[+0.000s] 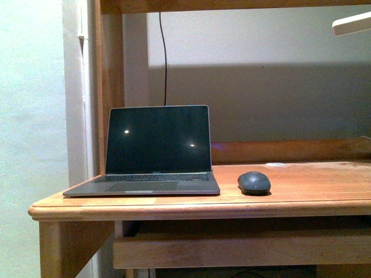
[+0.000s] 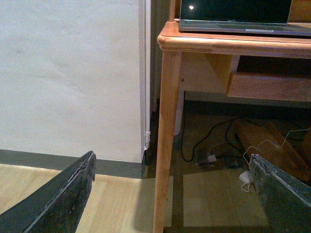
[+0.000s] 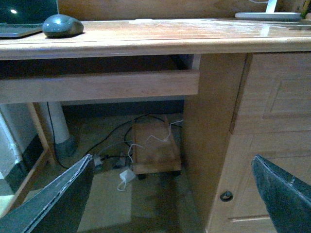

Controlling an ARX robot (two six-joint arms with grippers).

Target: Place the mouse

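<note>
Both end effectors, left [image 2: 170,194] and right [image 3: 170,194], hang wide and empty below the worktop [image 1: 313,200]. Mouse [image 1: 254,182] rests just beside the laptop [image 1: 152,153]. Likely light, rigid, smooth-domed; grip across its flanks.

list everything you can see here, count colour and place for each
mouse: 1, dark grey, on the desk right of the laptop
laptop: 1, grey, screen dark, open on the desk's left part
desk: 1, light wood
lamp: 1, white, upper right, partly cut off
cable: 1, black, hanging down the wall behind the laptop
cables and adapter: white and black, on the floor under the desk
left gripper: 1, dark, open, below desk level
right gripper: 1, dark, open, below desk level
</note>
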